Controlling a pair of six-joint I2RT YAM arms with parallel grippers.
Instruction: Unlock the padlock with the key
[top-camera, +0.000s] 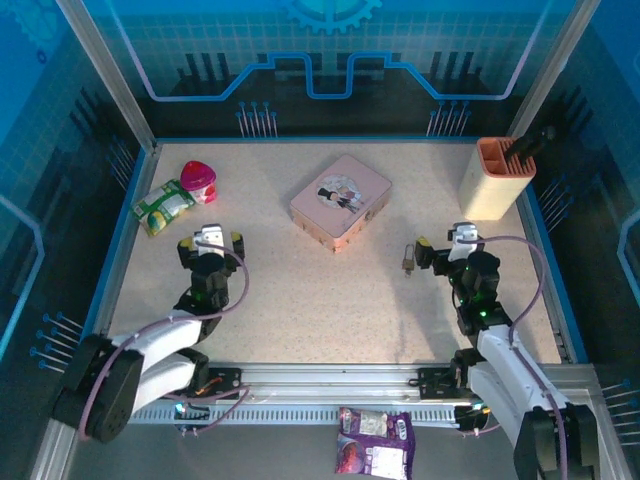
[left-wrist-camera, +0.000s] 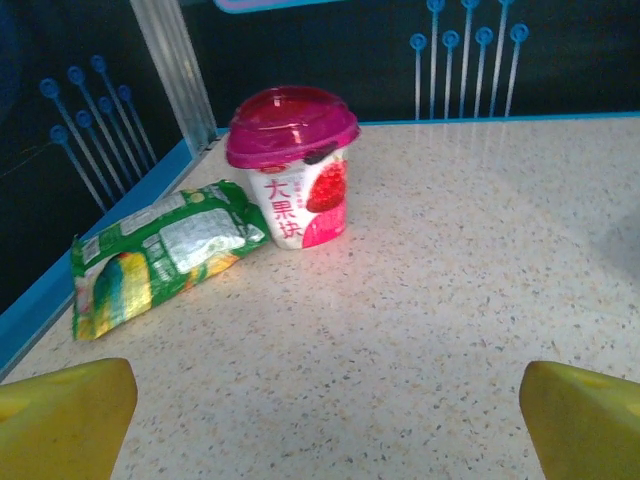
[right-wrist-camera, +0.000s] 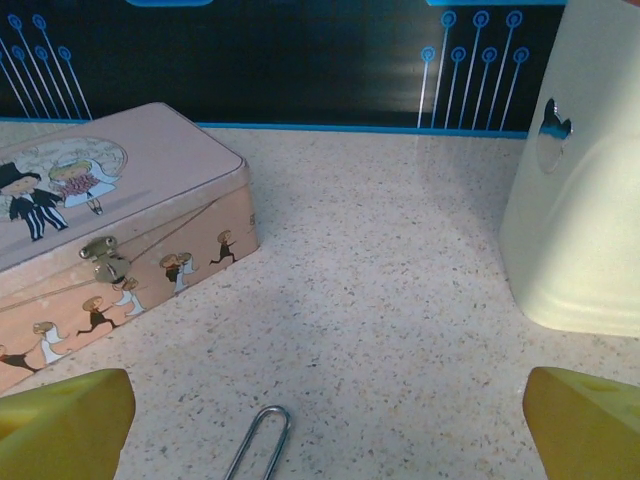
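Note:
The tiny brass padlock (top-camera: 408, 258) lies on the speckled table just left of my right gripper (top-camera: 458, 238). In the right wrist view its thin silver shackle (right-wrist-camera: 262, 440) shows at the bottom edge, left of centre between the yellow fingertips (right-wrist-camera: 62, 422); its body is cut off below the frame. My right gripper (right-wrist-camera: 325, 425) is open with nothing between its fingers. My left gripper (top-camera: 211, 238) is moving above the left of the table, far from the padlock. It is open too, with bare table between its fingers (left-wrist-camera: 60, 415). I cannot make out the key.
A pink illustrated tin (top-camera: 340, 200) sits mid-table, its latch side (right-wrist-camera: 100, 255) facing the right wrist camera. A cream holder (top-camera: 497, 178) stands back right. A pink-lidded cup (left-wrist-camera: 293, 165) and a green packet (left-wrist-camera: 160, 250) lie back left. A purple packet (top-camera: 373, 440) lies off the front edge.

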